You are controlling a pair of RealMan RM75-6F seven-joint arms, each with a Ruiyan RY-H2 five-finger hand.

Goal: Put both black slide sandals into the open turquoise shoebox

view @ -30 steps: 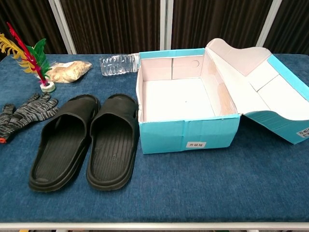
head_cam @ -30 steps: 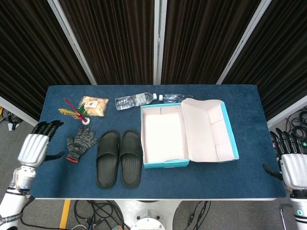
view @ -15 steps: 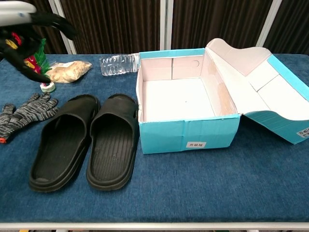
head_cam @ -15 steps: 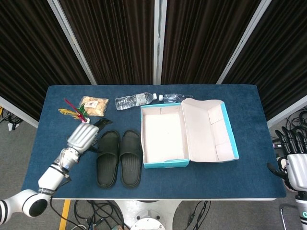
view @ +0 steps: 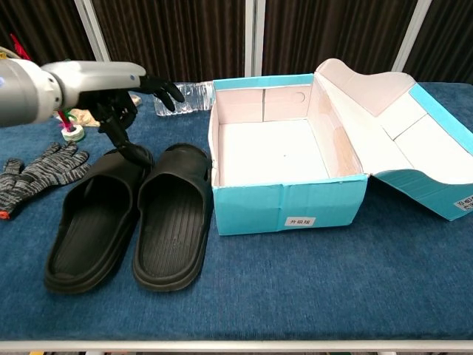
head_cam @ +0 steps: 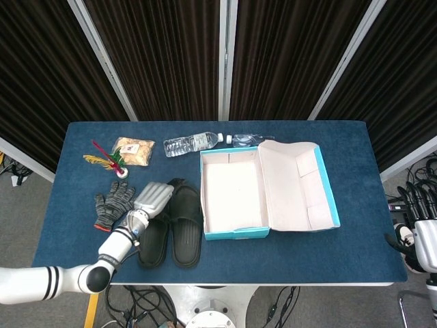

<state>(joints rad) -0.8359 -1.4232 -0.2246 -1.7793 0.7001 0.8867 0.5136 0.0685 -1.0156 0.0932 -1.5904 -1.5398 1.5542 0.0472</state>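
Nothing is packed yet: both black rubber slide sandals (view: 129,214) lie side by side on the blue cloth-covered table (view: 310,296), just left of the open turquoise cardboard shoebox (view: 284,174), whose white inside is bare. Both remain to be lifted in. The left hand (view: 122,96), fingers spread and holding nothing, hovers over the sandals' toe ends beside the shoebox; half a second ago it was further left, above the grey knit glove (view: 33,174). The right hand (head_cam: 423,239), fingers apart and empty, hangs well right of the shoebox, barely changed.
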